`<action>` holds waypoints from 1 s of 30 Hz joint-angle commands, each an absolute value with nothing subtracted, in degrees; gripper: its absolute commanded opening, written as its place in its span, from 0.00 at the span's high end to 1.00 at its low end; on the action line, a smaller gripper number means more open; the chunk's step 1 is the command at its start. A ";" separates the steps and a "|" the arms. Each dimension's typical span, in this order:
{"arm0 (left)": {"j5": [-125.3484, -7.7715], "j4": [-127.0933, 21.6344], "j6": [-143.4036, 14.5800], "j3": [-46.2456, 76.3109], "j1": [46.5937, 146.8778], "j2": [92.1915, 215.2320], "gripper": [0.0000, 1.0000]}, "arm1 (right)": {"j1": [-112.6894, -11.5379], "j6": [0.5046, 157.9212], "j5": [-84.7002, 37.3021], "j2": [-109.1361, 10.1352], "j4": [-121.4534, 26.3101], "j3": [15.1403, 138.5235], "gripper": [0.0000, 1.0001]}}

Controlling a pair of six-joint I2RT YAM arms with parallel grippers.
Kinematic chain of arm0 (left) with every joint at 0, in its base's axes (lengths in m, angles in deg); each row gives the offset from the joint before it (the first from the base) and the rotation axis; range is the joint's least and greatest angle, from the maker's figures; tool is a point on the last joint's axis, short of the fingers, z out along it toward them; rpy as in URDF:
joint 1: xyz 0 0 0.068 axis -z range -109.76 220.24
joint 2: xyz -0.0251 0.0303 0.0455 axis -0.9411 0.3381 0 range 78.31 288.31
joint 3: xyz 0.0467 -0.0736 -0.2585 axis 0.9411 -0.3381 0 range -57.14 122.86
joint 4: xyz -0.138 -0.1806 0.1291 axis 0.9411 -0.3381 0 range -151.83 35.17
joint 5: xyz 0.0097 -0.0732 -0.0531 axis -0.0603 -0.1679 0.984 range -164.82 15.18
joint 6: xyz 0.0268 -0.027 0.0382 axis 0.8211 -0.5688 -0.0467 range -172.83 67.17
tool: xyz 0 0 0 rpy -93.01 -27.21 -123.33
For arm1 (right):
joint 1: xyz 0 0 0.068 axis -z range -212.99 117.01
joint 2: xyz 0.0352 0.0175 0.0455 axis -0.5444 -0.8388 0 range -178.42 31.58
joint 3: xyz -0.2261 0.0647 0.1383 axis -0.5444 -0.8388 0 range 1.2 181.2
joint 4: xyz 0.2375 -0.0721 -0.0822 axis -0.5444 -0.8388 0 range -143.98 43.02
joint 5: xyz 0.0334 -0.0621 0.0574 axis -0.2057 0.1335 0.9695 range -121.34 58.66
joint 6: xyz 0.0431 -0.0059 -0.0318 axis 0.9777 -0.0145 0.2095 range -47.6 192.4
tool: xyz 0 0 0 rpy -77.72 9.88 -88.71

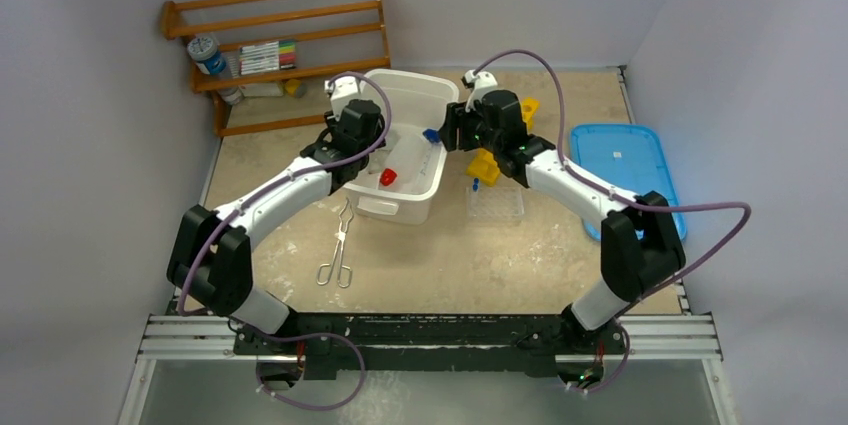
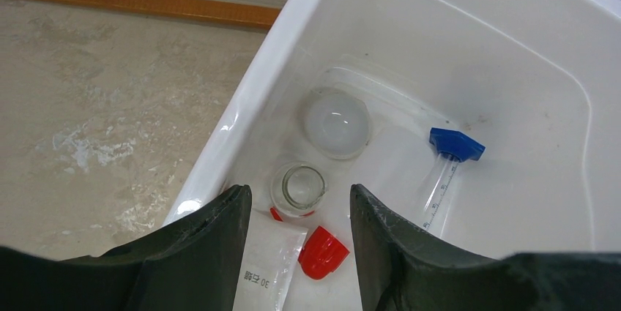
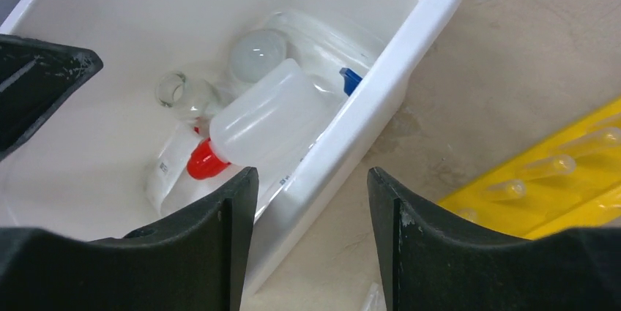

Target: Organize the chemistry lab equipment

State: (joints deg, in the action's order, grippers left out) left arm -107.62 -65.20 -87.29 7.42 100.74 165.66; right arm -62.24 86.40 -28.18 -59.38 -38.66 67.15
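A white bin (image 1: 397, 210) holds a translucent squeeze bottle (image 3: 271, 117) with a red cap (image 2: 322, 252), a tiny clear glass jar (image 2: 298, 188), a round clear dish in its packet (image 2: 337, 124) and a thin blue-ended tube (image 2: 448, 165). My left gripper (image 2: 300, 190) is open and empty, hovering at the bin's left rim, well above the jar. My right gripper (image 3: 313, 173) is open and empty over the bin's right rim (image 3: 410, 40). Metal scissor-handled tongs (image 1: 338, 245) lie on the table in front of the bin's left corner.
A yellow tube rack (image 1: 487, 167) and a clear tray (image 1: 495, 205) sit just right of the bin. A blue lid (image 1: 625, 175) lies at the far right. A wooden shelf (image 1: 280, 40) with coloured markers (image 1: 267, 55) stands at the back left.
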 commanded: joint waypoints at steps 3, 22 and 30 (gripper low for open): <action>-109.18 -64.86 -88.16 5.69 100.30 162.35 0.48 | -63.77 85.99 -30.81 -62.15 -38.23 71.99 0.48; -108.87 -66.65 -86.79 3.88 100.29 154.04 0.48 | -64.41 81.99 -34.58 -71.79 -39.83 86.94 0.45; -110.25 -67.74 -86.49 2.81 100.29 149.96 0.48 | -64.41 81.50 -34.59 -65.14 -37.85 83.51 0.32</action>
State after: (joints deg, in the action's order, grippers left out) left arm -108.38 -67.89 -87.64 3.27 100.63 153.61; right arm -64.54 82.99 -33.51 -72.29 -41.13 83.96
